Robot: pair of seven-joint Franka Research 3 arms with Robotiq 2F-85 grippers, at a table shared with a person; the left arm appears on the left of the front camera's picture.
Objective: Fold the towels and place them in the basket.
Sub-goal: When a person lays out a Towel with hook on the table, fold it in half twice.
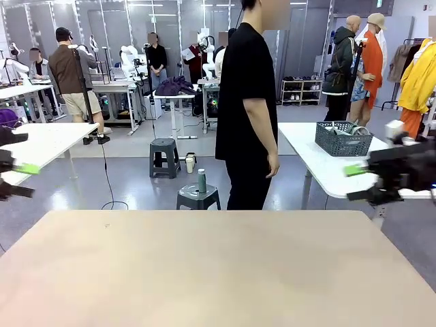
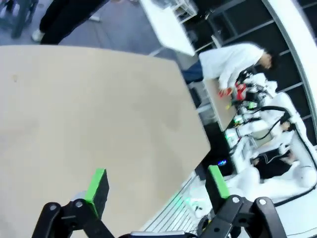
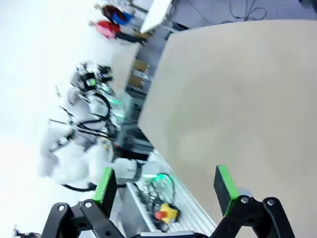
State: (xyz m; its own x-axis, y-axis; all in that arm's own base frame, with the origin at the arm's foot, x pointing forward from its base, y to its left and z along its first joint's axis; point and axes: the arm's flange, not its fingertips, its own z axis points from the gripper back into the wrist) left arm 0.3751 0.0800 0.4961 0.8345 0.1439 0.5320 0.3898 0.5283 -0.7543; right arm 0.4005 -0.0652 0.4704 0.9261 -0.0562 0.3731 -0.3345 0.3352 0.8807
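Where the towels are I cannot tell. The basket [image 1: 343,138], dark grey with lattice sides, stands on a white table behind the person, at the right; what lies in it I cannot make out. My left gripper [image 1: 20,180] hovers open at the left edge, off the beige table [image 1: 218,272]. My right gripper [image 1: 355,182] hovers open at the right, beyond the table's far right corner. In the left wrist view the left gripper [image 2: 156,188] holds nothing between its green pads, over the table's edge. The right gripper [image 3: 164,187] is likewise bare over the opposite edge.
A person in black [image 1: 246,102] stands at the far side, arms hanging. Behind the table are two grey stools [image 1: 163,155], one bearing a green bottle [image 1: 201,180]. A purple clothes heap [image 1: 175,86] lies on a distant table.
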